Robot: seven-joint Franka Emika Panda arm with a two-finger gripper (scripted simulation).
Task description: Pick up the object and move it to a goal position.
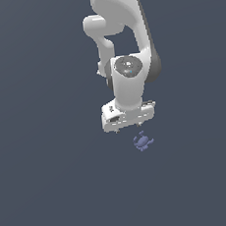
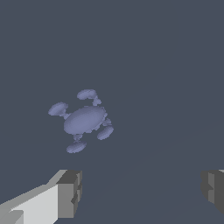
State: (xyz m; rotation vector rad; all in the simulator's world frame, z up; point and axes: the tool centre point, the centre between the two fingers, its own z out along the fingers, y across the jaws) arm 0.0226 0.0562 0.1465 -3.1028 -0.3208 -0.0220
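Observation:
The object [image 1: 143, 142] is a tiny periwinkle-blue lump with small nubs, lying on the dark grey floor just in front of the white arm's hand. In the wrist view the object [image 2: 85, 119] shows as an oval body with several small lobes around it. My gripper [image 1: 129, 128] hangs just above and behind it, apart from it. In the wrist view my gripper [image 2: 140, 192] is open and empty, one grey fingertip [image 2: 70, 194] at each side, and the object lies beyond the fingers, nearer the one finger than the other.
The white arm [image 1: 122, 40] rises behind the gripper. The dark grey floor [image 1: 53, 180] spreads flat all around, with nothing else on it in either view.

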